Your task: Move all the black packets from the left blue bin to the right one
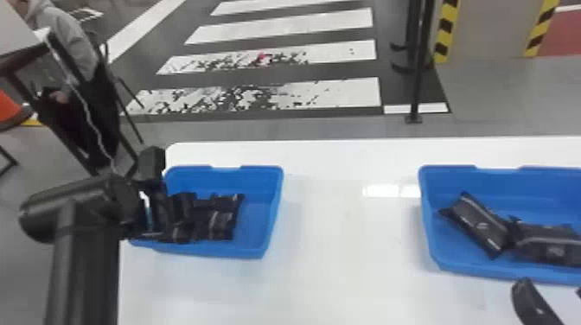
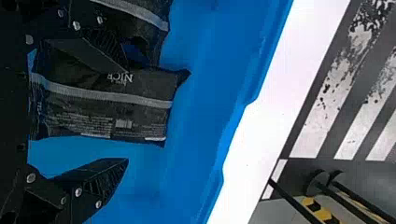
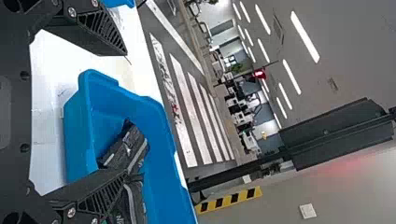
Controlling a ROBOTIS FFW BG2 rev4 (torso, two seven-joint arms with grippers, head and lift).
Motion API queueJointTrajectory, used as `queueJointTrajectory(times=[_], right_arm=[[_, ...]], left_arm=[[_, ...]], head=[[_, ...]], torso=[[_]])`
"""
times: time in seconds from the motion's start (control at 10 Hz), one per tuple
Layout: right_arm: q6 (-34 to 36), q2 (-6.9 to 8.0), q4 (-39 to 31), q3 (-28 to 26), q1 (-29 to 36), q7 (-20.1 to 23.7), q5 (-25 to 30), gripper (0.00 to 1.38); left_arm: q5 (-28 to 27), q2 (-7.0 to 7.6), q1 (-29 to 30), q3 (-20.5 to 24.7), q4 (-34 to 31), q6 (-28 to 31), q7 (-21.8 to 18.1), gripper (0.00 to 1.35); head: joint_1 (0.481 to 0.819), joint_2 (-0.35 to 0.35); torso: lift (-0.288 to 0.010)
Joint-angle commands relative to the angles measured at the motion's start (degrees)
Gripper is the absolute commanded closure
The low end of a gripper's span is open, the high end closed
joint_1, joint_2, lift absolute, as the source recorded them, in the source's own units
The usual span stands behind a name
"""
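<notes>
Now, the black packet lies in the left blue bin, partly between the left gripper's spread fingers and running on past their tips. One finger overlaps its edge; the other hangs apart from it. That's the nearer arm: the right gripper, fingers also wide, is over by the right bin. Long axis points roughly with the left fingers, so pinch across the width (a slight sidestep first, I'd say).

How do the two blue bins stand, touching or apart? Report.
Apart: the head view shows white table between the left blue bin and the right blue bin.
</notes>
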Motion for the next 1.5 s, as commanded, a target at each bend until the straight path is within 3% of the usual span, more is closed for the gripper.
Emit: queueJointTrajectory(times=[0.0,0.2,0.3,0.5,0.7,1.1,1.4], right_arm=[[0.0,0.05,0.5,0.0,-0.3,0.2,-0.2,0.13],[0.3,0.05,0.6,0.0,-0.3,0.2,-0.8,0.13],[0.3,0.05,0.6,0.0,-0.3,0.2,-0.9,0.13],[0.6,0.05,0.6,0.0,-0.3,0.3,-1.1,0.13],[0.7,0.05,0.6,0.0,-0.3,0.3,-1.2,0.13],[1.2,0.05,0.3,0.0,-0.6,0.4,-1.3,0.13],[1.7,0.05,0.3,0.1,-2.4,1.6,-1.5,0.13]], left_arm=[[-0.2,0.15,-1.6,-0.6,2.8,2.2,0.1,0.51],[-0.3,0.33,-1.9,-1.3,4.6,3.8,0.2,0.85],[-0.3,1.12,-1.5,-3.5,4.6,2.5,0.0,1.2],[-1.4,1.56,-1.2,-4.5,4.4,-2.0,-1.9,1.21],[-1.6,1.82,-0.1,-4.4,2.1,-2.7,-3.7,1.21],[4.4,1.3,9.8,-1.7,-19.6,-3.1,-5.9,1.21],[8.6,0.42,15.1,-1.4,-29.3,-3.8,-7.7,1.21]], head=[[0.695,0.235],[0.695,0.226],[0.695,0.224],[0.695,0.22],[0.695,0.219],[0.695,0.204],[0.695,0.16]], torso=[[-0.154],[-0.154],[-0.154],[-0.154],[-0.154],[-0.154],[-0.154]])
